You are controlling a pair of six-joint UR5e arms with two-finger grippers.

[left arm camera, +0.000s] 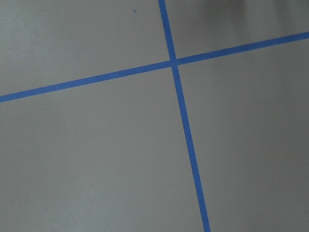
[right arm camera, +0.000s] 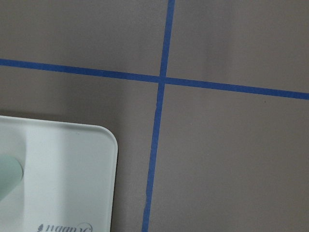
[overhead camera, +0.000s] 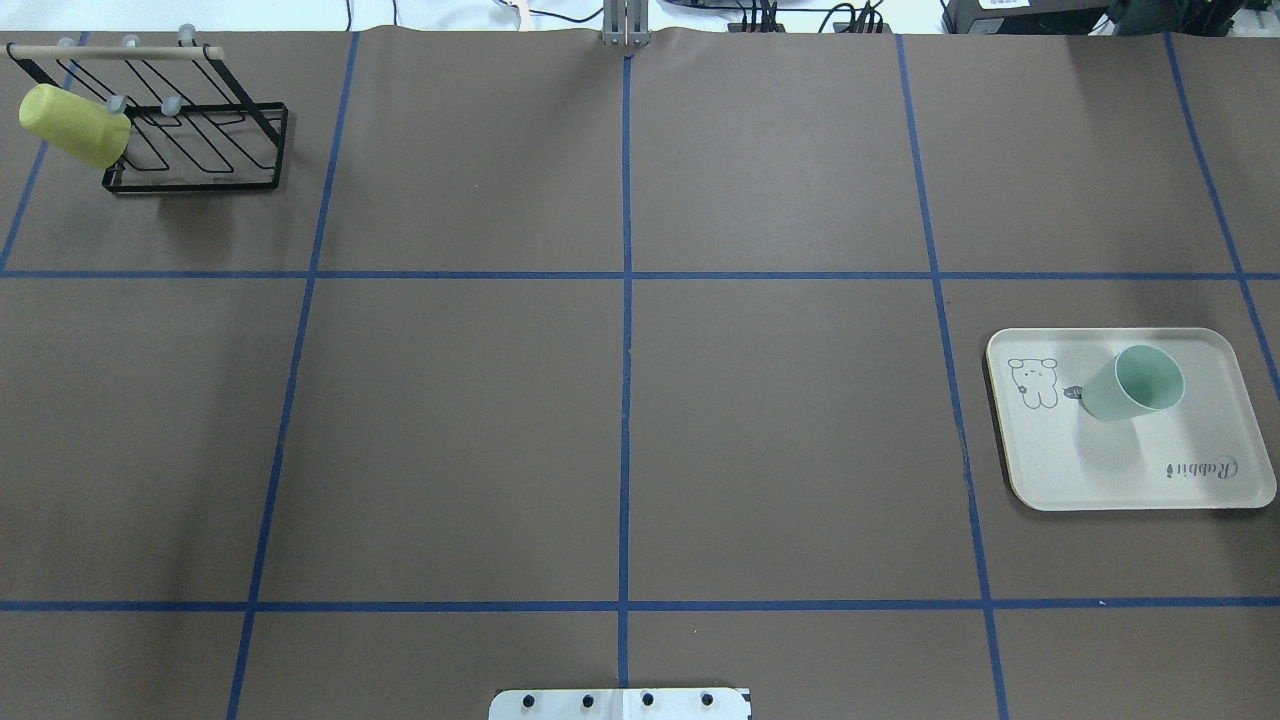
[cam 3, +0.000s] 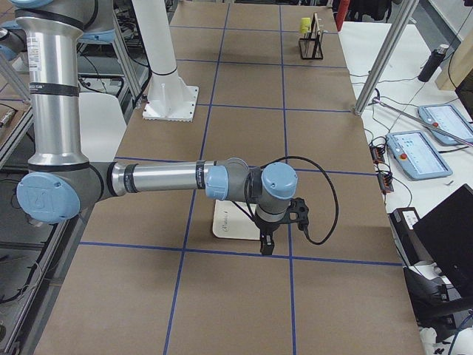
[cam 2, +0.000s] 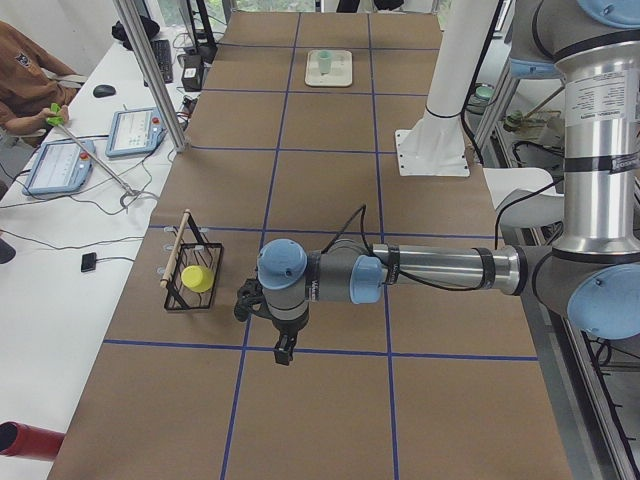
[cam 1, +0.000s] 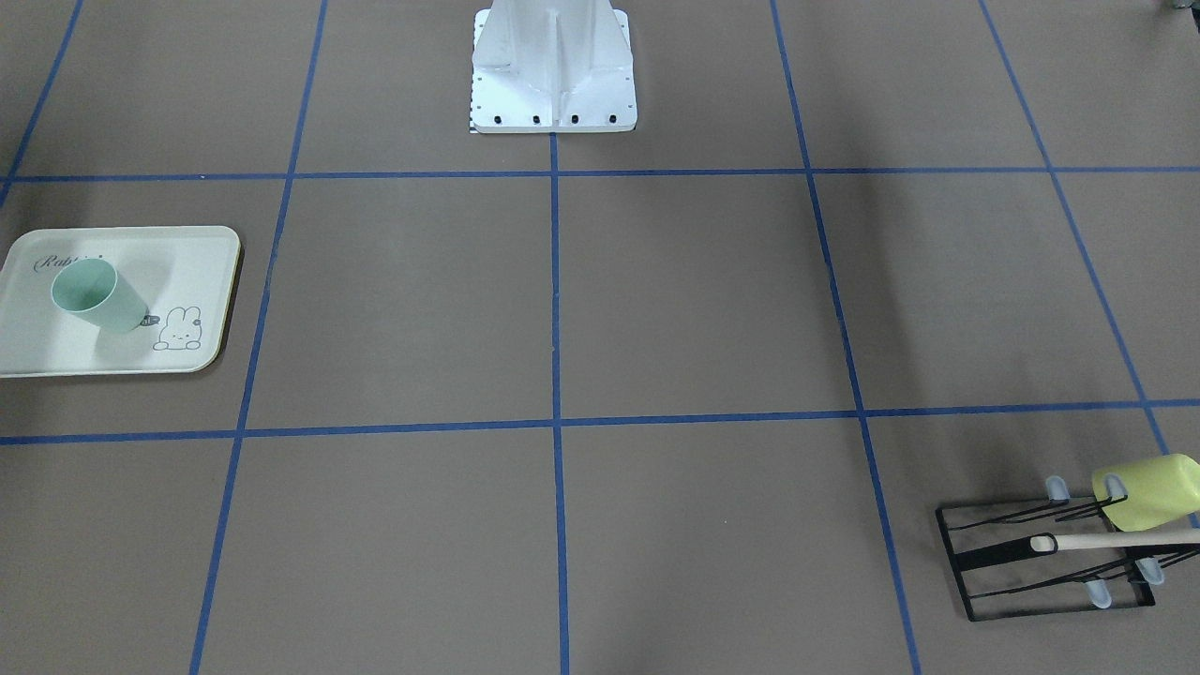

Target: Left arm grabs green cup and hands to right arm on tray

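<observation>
green cup (overhead camera: pixel 1132 386) stands upright on the tray (overhead camera: pixel 1100 470), far right, so the delivery looks finished. left gripper (cam 2: pixel 285 350) and right gripper (cam 3: pixel 266 244) hang clear, seemingly empty; parted or clenched, i cannot tell.

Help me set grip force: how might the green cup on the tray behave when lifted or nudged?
The green cup looks thin, hollow plastic, so probably light and squeezable. Standing upright on the smooth tray, it may slide or tip if nudged.
</observation>
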